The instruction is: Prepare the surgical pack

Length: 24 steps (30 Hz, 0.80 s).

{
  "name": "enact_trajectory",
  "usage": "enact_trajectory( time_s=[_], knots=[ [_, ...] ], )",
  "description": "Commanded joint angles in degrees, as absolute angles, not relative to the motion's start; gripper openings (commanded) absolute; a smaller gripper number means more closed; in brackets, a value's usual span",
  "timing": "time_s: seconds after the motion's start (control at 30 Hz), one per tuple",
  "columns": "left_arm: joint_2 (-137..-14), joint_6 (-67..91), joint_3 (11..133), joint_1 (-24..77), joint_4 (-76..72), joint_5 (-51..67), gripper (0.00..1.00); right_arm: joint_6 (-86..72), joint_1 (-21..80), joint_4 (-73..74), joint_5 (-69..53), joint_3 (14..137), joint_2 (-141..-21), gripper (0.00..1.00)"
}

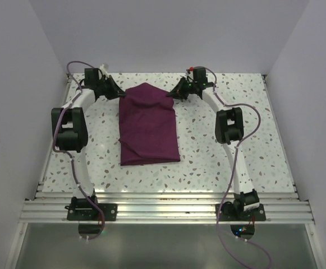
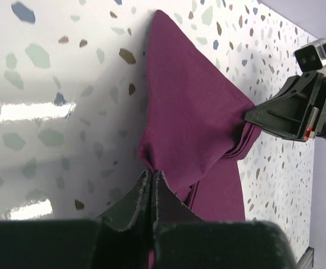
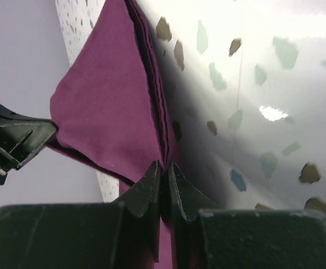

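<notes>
The surgical pack (image 1: pixel 148 126) is a folded deep purple-maroon sheet lying mid-table, its far edge bunched up into a peak. My left gripper (image 1: pixel 119 93) is shut on the pack's far left corner; in the left wrist view the fabric (image 2: pixel 196 117) runs out from between the closed fingertips (image 2: pixel 152 175). My right gripper (image 1: pixel 172 94) is shut on the far right corner, and the right wrist view shows the layered cloth edge (image 3: pixel 112 106) pinched at its tips (image 3: pixel 164 166). Each wrist view catches the other gripper across the cloth.
The speckled white tabletop (image 1: pixel 219 162) surrounds the pack. Lilac walls close in the back and both sides. A ridged metal rail (image 1: pixel 163 210) runs along the near edge, where both arm bases are bolted.
</notes>
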State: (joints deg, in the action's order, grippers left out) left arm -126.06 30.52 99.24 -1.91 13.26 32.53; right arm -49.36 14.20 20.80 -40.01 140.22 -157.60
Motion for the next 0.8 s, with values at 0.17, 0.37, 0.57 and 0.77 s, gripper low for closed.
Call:
enact_trajectory(
  time_s=[0.17, 0.37, 0.57, 0.77],
  knots=[
    [-113.3, 30.1, 90.0, -2.7, 12.8, 32.6, 0.00, -43.4, 15.6, 25.4, -42.4, 127.5, -137.7, 0.00],
    [-105.4, 28.1, 84.7, -2.7, 17.1, 30.7, 0.00, -38.9, 16.8, 30.8, -43.2, 118.1, -129.1, 0.00],
    [-96.3, 25.7, 77.2, -2.7, 22.7, 28.2, 0.00, -36.1, 18.4, 31.9, -42.8, 102.9, -118.7, 0.00],
    [-85.1, 24.3, 68.0, -2.6, 25.3, 27.4, 0.00, -34.4, 19.8, 31.6, -42.5, 92.7, -111.4, 0.00]
  ],
)
